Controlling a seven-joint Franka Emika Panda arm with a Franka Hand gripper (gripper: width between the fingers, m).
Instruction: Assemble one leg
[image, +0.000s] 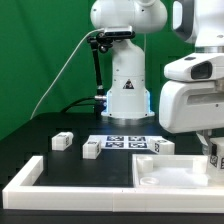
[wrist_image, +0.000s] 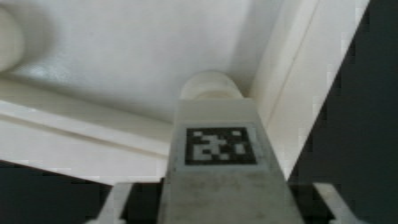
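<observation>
One leg, a white block with a square tag, stands upright between my fingers. Its rounded far end sits at a corner of the large flat white panel. Dark pads show between the leg and each finger, and my gripper is closing on it. In the exterior view my gripper hangs over the panel's corner at the exterior view's right, with the leg partly hidden below it. Three more legs lie on the table.
The marker board lies between the loose legs. A long white border rail runs along the front and up the exterior view's left side. The robot's base stands at the back.
</observation>
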